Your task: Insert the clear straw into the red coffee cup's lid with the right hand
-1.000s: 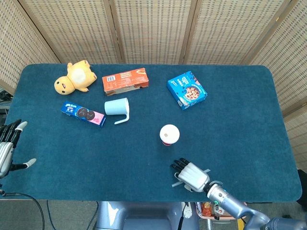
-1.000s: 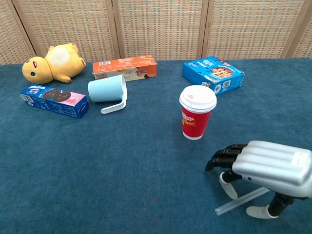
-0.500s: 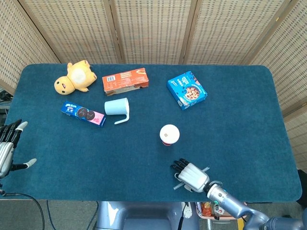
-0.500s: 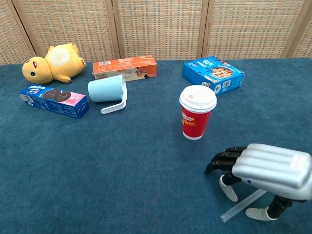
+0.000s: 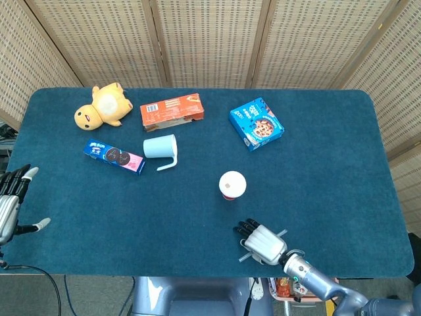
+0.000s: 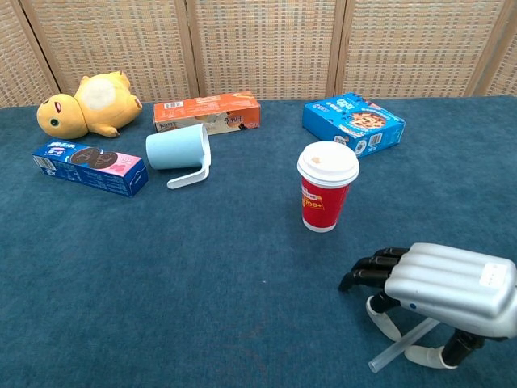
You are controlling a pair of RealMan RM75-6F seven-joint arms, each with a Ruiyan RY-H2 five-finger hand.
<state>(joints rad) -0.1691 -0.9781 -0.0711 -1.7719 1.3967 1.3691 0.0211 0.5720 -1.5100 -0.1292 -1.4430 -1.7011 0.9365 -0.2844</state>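
Observation:
The red coffee cup point(image 5: 232, 185) point(image 6: 325, 202) stands upright mid-table under a white lid point(image 6: 327, 162). Close to the near edge lies the clear straw point(image 6: 395, 351) point(image 5: 243, 258), slanting across the cloth. My right hand point(image 5: 263, 242) point(image 6: 451, 279) is palm down over it, and thumb and a finger pinch the straw from both sides; most of the straw is hidden under the hand. The cup is a short way beyond the hand and to its left. My left hand point(image 5: 9, 205) hangs off the table's left edge with its fingers spread, holding nothing.
A light blue mug point(image 5: 162, 149) lies on its side beside a blue cookie pack point(image 5: 114, 157). Further back are a yellow plush point(image 5: 102, 105), an orange carton point(image 5: 172, 111) and a blue cookie box point(image 5: 256, 124). The table's near edge point(image 5: 197, 272) runs just behind my right hand.
My right hand has slid a little toward the near edge and the straw has moved with it, slanting more steeply. The left hand and the cup have stayed put.

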